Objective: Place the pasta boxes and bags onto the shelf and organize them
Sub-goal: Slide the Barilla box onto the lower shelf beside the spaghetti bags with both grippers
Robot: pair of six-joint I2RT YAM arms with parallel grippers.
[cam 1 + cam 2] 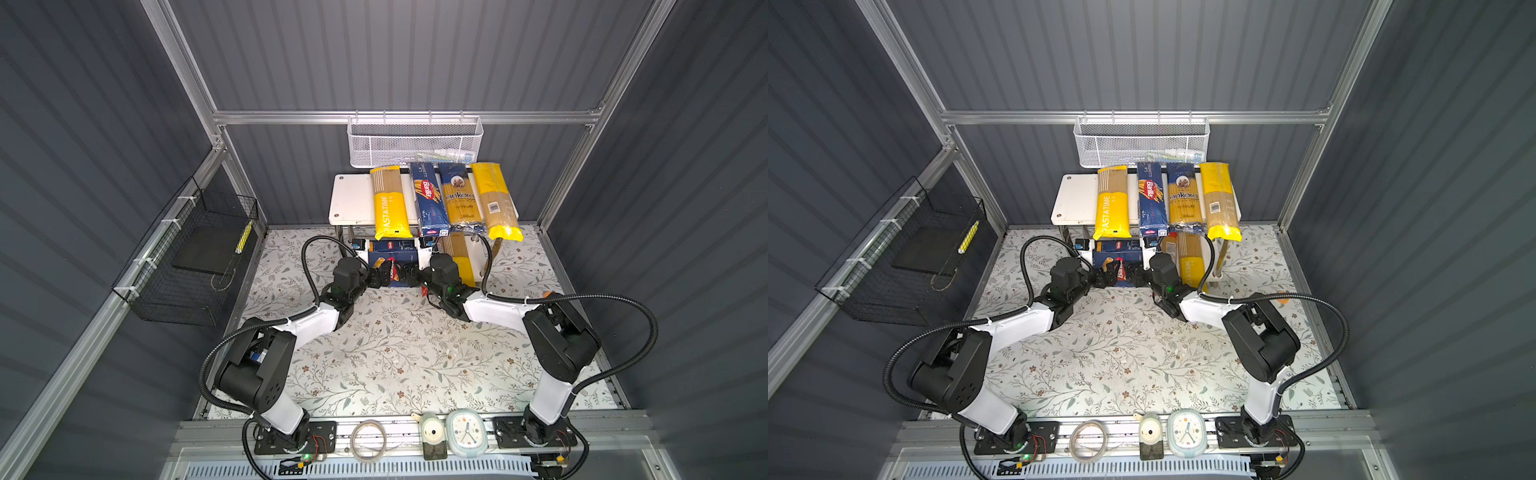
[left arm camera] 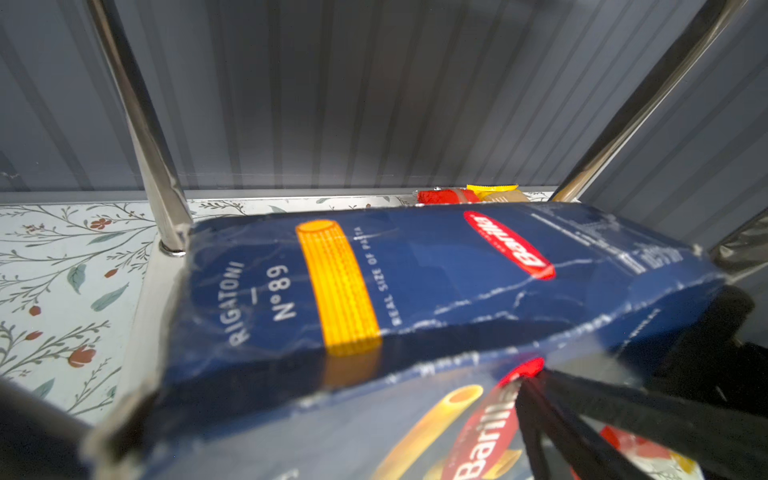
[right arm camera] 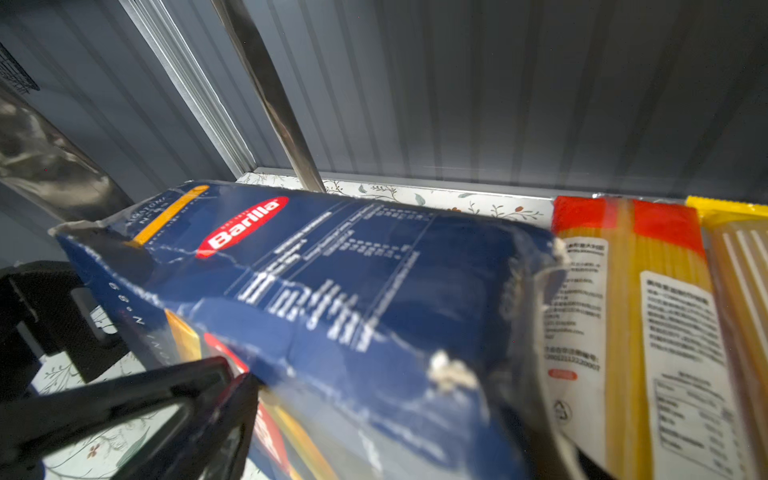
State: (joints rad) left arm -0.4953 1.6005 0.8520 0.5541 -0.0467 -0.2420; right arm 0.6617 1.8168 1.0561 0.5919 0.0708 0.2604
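The white shelf (image 1: 351,199) stands at the back. On its top board lie a yellow PASTATIME bag (image 1: 388,208), the narrow Barilla spaghetti box (image 1: 428,199), the blue-ended ankara bag (image 1: 459,199) and a yellow-ended bag with a barcode (image 1: 494,203). The wide rigatoni box (image 1: 392,249) sits tilted at the lower tier's front. Beside it lie a red-ended bag (image 3: 602,311) and another PASTATIME bag (image 1: 459,257). My left gripper (image 1: 382,277) and right gripper (image 1: 409,275) are both against the box's front face with jaws apart. One left finger (image 2: 602,419) and one right finger (image 3: 145,399) lie on that face.
A white mesh basket (image 1: 415,143) hangs on the back rail above the shelf. A black wire basket (image 1: 187,257) hangs on the left wall. Chrome shelf legs (image 2: 145,145) flank the rigatoni box. A clock (image 1: 466,432) and a tape ring (image 1: 368,440) lie on the front rail.
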